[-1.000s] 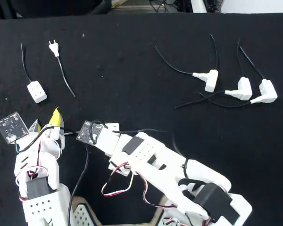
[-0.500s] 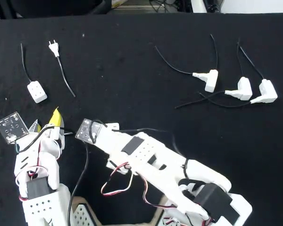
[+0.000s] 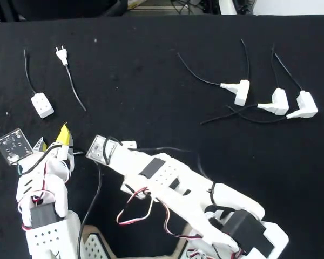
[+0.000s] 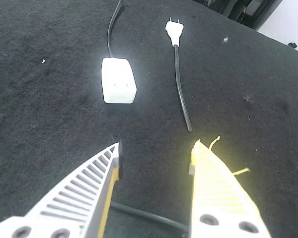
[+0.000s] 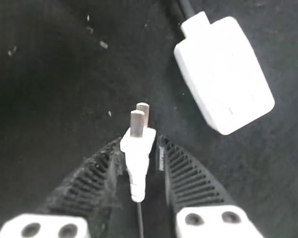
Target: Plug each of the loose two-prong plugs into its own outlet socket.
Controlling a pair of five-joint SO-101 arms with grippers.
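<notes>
Risk: the socket lay loose on the table, so a push could shove it away, and the plug could twist in a narrow grip. Prongs sat near the socket, apparently off its slots. The right pincer was part open around the plug; the left pincer hung wide open, empty.

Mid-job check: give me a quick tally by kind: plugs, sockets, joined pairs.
Loose plugs: 2 (table plug, plug between right gripper's fingers)
Free sockets: 2 (far socket, near socket)
Apparently joined pairs: 3 (first pair, second pair, third pair)
Total: 7
</notes>
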